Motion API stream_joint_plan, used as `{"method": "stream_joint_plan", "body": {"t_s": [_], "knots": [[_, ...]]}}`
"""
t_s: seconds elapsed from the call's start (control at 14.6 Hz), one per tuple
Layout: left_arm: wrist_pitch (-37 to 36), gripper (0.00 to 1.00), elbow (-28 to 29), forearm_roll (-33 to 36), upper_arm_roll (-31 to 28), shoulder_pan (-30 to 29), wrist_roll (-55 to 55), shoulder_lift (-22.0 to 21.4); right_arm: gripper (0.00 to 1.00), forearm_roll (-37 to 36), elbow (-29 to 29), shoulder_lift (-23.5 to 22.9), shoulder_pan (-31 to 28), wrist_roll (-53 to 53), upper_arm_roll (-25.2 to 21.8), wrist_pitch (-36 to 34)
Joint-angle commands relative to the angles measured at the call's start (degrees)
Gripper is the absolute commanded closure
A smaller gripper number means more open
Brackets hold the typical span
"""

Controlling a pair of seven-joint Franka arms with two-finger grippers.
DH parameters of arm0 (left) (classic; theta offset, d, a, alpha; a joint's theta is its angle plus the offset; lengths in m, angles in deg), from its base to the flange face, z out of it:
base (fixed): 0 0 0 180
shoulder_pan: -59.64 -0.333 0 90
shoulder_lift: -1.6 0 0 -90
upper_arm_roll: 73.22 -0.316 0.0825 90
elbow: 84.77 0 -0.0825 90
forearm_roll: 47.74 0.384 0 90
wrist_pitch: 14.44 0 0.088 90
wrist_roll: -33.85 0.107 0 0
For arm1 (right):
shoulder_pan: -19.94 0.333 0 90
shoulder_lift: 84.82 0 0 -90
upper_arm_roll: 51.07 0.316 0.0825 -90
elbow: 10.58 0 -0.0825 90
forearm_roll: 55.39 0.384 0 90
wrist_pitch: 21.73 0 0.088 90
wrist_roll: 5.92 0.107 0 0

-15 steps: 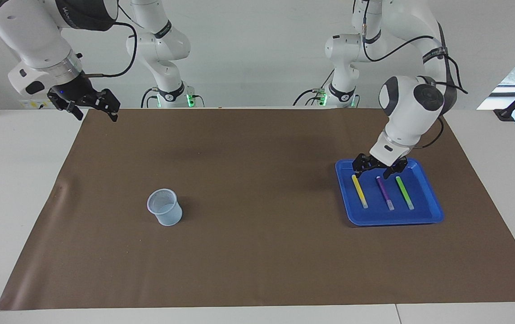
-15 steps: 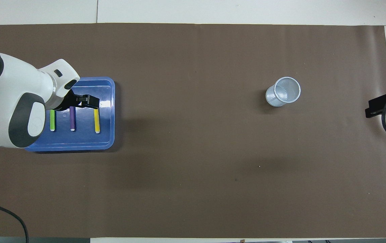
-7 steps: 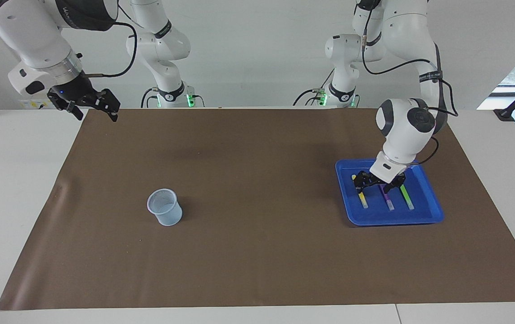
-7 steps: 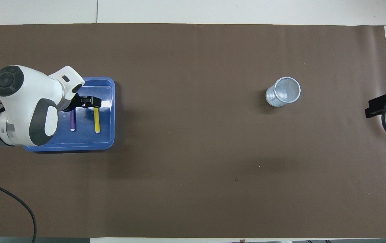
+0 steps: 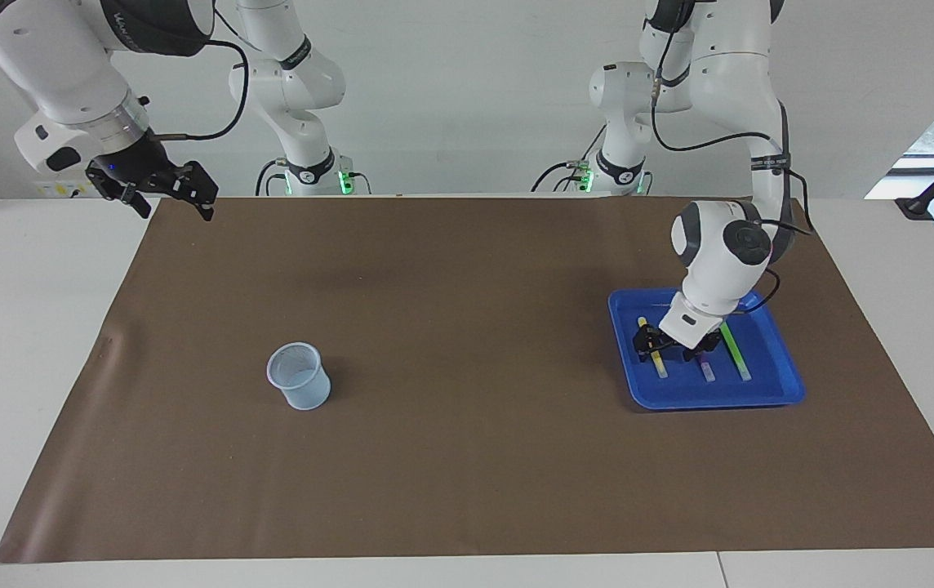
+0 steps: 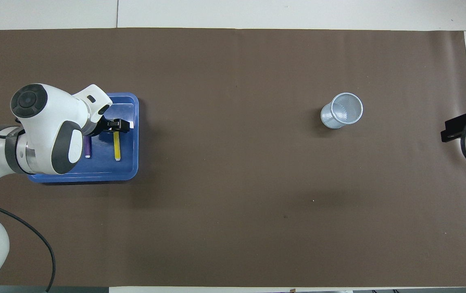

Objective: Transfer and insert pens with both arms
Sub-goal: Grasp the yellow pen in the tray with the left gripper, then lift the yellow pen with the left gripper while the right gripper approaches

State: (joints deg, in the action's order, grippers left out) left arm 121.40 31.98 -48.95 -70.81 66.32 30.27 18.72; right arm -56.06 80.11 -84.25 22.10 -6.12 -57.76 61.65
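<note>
Left gripper (image 5: 669,349) is sitting low in the blue tray (image 5: 769,396) near the left arm's end of the desk, fingers spread, one on either side of the yellow pen (image 5: 651,346), not visibly clamping it; purple pen (image 5: 705,369) and light green pen (image 5: 735,351) are lying beside it in the same tray, all three parallel and apart. Right gripper (image 5: 166,189) is waiting in the air over the middle of the mat's edge at the right arm's end, fingers apart, holding nothing; mesh cup (image 5: 299,376) is standing upright on the brown mat (image 5: 451,457) toward that end.
</note>
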Motion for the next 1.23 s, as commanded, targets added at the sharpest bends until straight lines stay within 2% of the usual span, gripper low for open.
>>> {"method": "stream_joint_plan", "body": {"t_s": [0.0, 0.07, 0.55, 0.82, 1.03, 1.17], "knots": [[1.6, 0.94, 0.7, 1.5, -0.3, 0.5, -2.3, -0.1, 0.0, 0.9, 1.5, 1.2, 0.2, -0.6, -0.3, 0.7], [1.5, 1.0, 0.7, 1.5, -0.3, 0.5, -2.7, -0.1, 0.0, 0.9, 1.5, 1.2, 0.1, -0.6, -0.3, 0.8], [-2.7, 1.0, -0.2, 1.5, -0.4, 0.7, -2.7, -1.2, 0.0, 0.9, 1.5, 1.2, -1.1, -0.5, -0.3, 0.7], [-8.7, 1.0, -2.2, 1.5, -0.5, 0.3, -3.4, -5.3, 0.0, 0.9, 1.6, 1.5, -0.1, -0.5, 0.4, -2.5], [-15.8, 1.0, -6.0, 1.4, -0.3, 0.7, -10.6, -8.0, 0.0, 1.1, 1.6, 1.5, -0.1, -0.8, 2.0, -0.5], [-18.6, 1.0, -8.2, 1.0, 0.0, 1.1, -18.3, -8.4, 0.0, 5.1, 1.7, 1.5, -0.1, -1.2, 2.6, -0.5]]}}
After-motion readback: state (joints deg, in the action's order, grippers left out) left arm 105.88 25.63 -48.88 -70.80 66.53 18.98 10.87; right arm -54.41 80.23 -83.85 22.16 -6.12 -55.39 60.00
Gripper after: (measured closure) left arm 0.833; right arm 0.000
